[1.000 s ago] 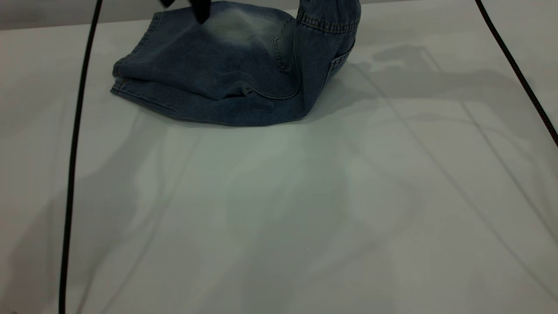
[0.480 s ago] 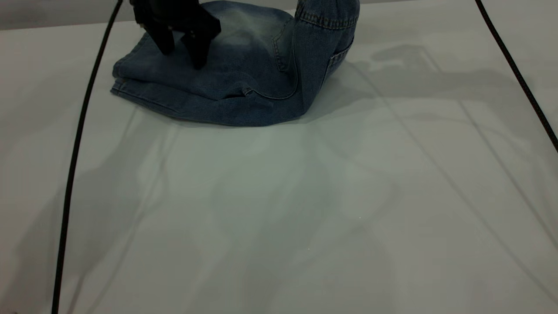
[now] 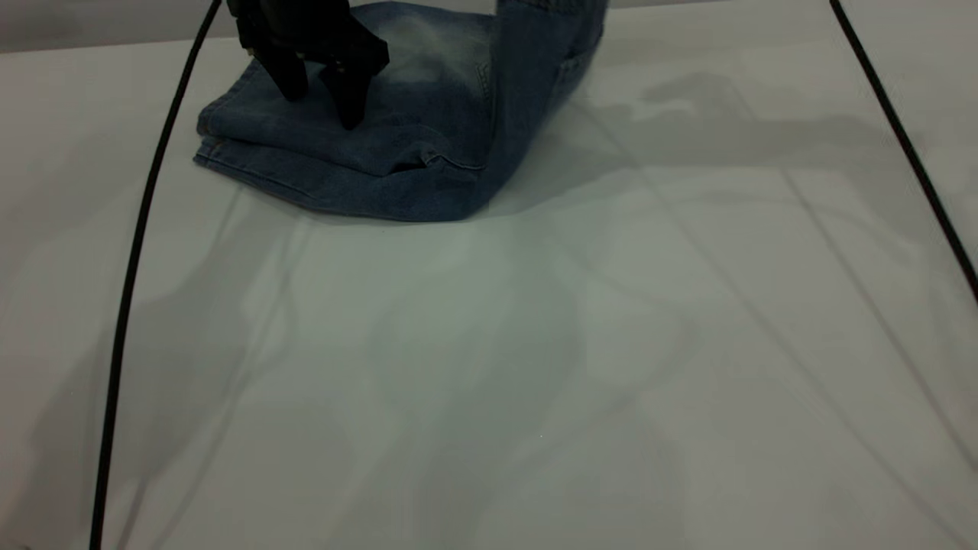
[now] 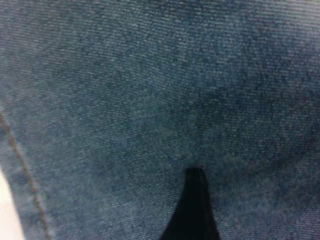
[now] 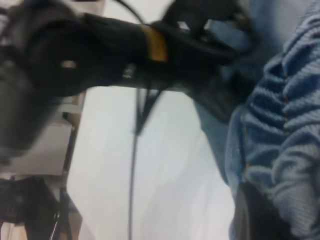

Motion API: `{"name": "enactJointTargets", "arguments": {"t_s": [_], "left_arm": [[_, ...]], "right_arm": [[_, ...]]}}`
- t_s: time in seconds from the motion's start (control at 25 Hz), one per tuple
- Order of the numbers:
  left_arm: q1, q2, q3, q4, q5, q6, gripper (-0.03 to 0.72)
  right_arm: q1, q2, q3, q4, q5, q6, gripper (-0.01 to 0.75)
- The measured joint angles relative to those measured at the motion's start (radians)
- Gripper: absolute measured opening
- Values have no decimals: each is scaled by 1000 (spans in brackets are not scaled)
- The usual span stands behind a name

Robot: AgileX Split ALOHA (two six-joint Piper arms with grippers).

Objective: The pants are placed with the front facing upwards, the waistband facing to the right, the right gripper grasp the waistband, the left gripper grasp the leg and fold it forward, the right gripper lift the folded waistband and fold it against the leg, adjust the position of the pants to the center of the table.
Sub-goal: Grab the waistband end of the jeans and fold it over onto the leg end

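Note:
The blue denim pants lie folded at the far left of the table. My left gripper stands open on the leg, both fingertips on the denim. The left wrist view is filled with denim, with one black finger resting on it. The pants' right part is lifted and runs out of the exterior view's top. In the right wrist view the ruched waistband hangs close, with my right gripper shut on it. The left arm with its yellow label shows beyond.
A black cable hangs down the left side and another black cable crosses the right. White tabletop spreads out in front of and to the right of the pants.
The left gripper came down onto the leg and has held there. The lifted waistband part has swung left, over the folded leg.

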Motion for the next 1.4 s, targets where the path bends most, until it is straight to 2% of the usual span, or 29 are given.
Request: {"name": "enactJointTargets", "arguments": {"t_s": [0.56, 0.96, 1.4], "left_arm": [[0, 3, -3, -1, 1, 0, 556], [1, -79, -34, 6, 6, 3, 556], [2, -283, -34, 108, 5, 9, 556]], "right_arm": [[126, 0, -132, -13, -12, 83, 108], [127, 0, -132, -16, -17, 83, 108], [127, 1, -131, -16, -17, 82, 108]]}}
